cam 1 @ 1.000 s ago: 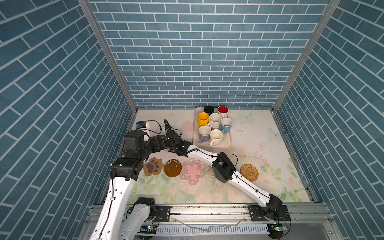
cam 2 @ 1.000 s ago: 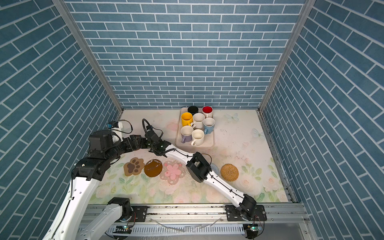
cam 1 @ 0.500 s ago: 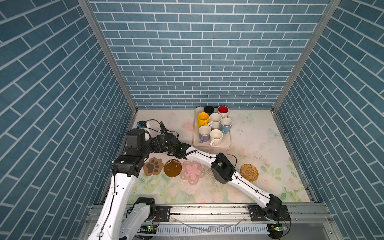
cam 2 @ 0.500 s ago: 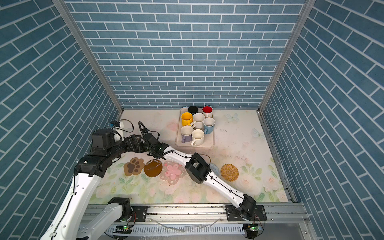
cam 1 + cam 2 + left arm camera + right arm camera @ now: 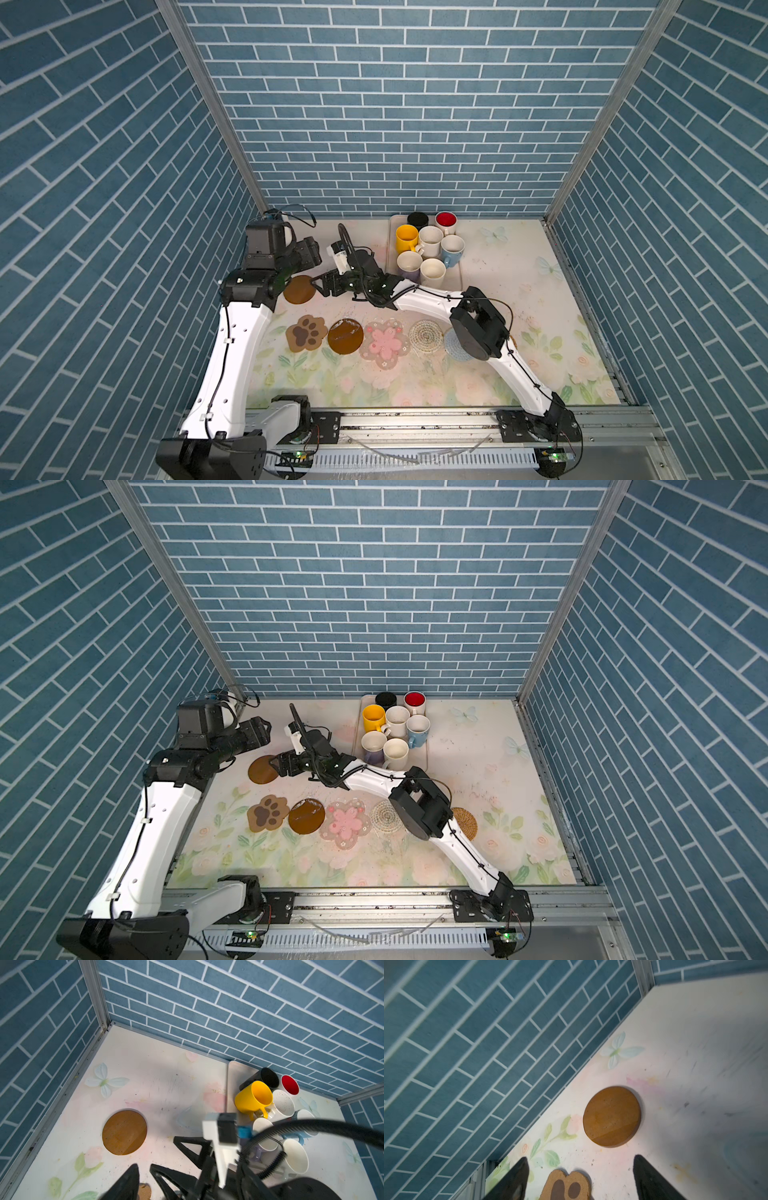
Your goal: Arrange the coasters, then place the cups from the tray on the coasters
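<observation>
- The right gripper [image 5: 579, 1158] has its two black tapered fingers spread wide with nothing between them. In a top view its tips [image 5: 322, 287] sit just beside the loose brown disc [image 5: 299, 289].
- The loose brown disc is smooth, round and flat, and lies alone near the left wall.
- The left gripper [image 5: 312, 257] hovers behind the disc; I cannot tell how its jaws stand.
- The other coasters lie in a front row: cork-textured paw coaster [image 5: 306, 333], glossy second brown disc [image 5: 345, 336], pink flower coaster [image 5: 384, 343], white woven round [image 5: 425, 336], light blue woven round [image 5: 455, 349] partly under the right arm, and tan woven round [image 5: 464, 823].
- The pale beige tray [image 5: 456, 279] holds seven glossy mugs, all upright: yellow [image 5: 406, 239], black [image 5: 417, 218], red-lined [image 5: 445, 219], speckled cream [image 5: 430, 240], light blue [image 5: 452, 248], lavender [image 5: 409, 266] and plain cream [image 5: 432, 272].
</observation>
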